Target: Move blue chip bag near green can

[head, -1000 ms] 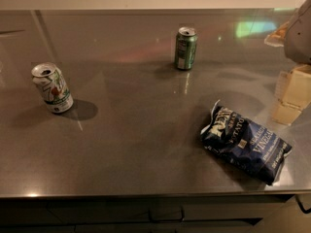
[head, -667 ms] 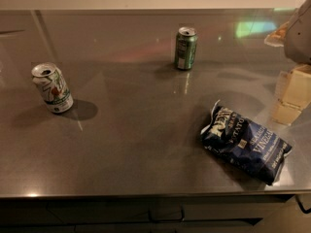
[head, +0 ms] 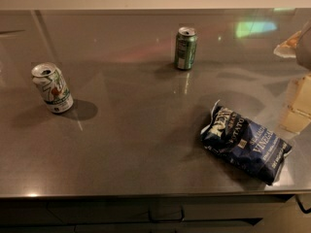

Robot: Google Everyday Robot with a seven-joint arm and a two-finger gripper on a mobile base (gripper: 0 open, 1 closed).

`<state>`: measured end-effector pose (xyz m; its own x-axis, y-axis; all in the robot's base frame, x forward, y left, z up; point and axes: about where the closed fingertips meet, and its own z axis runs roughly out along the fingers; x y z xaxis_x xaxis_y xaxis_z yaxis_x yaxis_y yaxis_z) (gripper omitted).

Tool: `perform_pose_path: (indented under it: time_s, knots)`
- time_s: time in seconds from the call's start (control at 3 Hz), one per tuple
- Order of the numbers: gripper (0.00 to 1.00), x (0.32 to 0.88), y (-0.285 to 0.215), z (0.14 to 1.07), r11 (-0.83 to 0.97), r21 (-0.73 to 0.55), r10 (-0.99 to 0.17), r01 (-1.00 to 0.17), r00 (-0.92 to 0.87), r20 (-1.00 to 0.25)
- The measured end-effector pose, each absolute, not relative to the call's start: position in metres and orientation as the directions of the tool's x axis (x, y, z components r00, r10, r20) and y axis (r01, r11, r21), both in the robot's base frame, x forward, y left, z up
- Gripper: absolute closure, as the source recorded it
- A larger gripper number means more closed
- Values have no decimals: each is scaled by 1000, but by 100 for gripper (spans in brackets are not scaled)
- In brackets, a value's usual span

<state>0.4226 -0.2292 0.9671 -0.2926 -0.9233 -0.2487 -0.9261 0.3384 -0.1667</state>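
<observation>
Blue chip bag (head: 245,142) is lying flat on the broad grey countertop (head: 136,149) that is filling almost the whole frame, and it is sitting in the lower right, close to the front edge. The gripper (head: 297,103) is hanging at the far right edge of the frame, just beside the bag's upper right end and only partly in view. I cannot tell how far open it is, though the bag is resting on the counter apart from it, so it is gripping nothing that shows. My read is that it is waiting there because the bag is the nearest thing to it, lining up for a pick. The bag is lying crumpled, its long side slanting down to the right, which is probably offering a raised edge to pinch. A white can (head: 52,88) is standing at the left, well apart and leaning a little, out of the way. The green can (head: 185,48) is standing upright at upper centre, well apart from the bag, so the move is not yet done.
</observation>
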Motion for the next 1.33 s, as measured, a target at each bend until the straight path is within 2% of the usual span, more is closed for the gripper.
perform_pose_path:
  time_s: [0.67,1.33]
  knots:
    - [0,414,-231,928,382,-138,-890,-914,-324,-321]
    - [0,411,-229,877,404,-98,-884,-910,-360,-298]
